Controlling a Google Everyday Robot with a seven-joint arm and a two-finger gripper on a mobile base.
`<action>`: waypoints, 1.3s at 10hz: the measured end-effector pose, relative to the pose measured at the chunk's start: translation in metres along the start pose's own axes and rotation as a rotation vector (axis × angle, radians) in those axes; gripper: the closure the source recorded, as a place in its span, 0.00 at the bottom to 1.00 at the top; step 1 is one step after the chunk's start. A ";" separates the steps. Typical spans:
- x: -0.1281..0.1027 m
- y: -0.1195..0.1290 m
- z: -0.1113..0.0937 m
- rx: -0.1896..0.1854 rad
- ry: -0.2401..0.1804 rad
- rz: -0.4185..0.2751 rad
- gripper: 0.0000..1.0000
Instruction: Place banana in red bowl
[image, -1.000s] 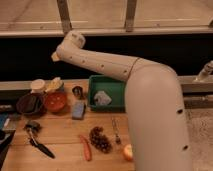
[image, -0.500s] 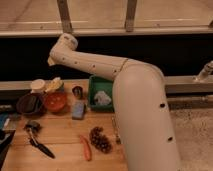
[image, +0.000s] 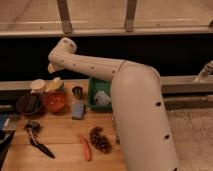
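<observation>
The banana (image: 54, 84) is a small, pale yellow, slightly curved piece lying at the far left of the wooden surface (image: 62, 130). It sits just right of a white cup (image: 37, 85) and just beyond the far rim of the red bowl (image: 55, 101); it is outside the bowl. The red bowl is round and orange-red with a glossy inside, and a dark bowl (image: 30, 104) stands right beside it on the left.

The claw (image: 51, 68) hangs at the end of the white arm (image: 135, 110), above the banana and apart from it. It is turned away under the wrist, so I cannot tell whether it is open or closed, and nothing can be seen in its hold.

Compared with a second ago, the arm's bend has come lower and further left, and its thick part now covers the right edge of the green tray (image: 94, 89) and the near right corner of the surface. The banana and both bowls lie where they did.

Nearer on the surface are a blue sponge (image: 78, 109) and an orange stick (image: 86, 147).
</observation>
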 end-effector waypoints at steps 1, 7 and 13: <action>0.000 0.000 0.000 0.000 0.000 0.000 0.33; 0.038 0.030 0.056 -0.091 0.119 -0.005 0.33; 0.070 0.065 0.100 -0.194 0.215 0.000 0.33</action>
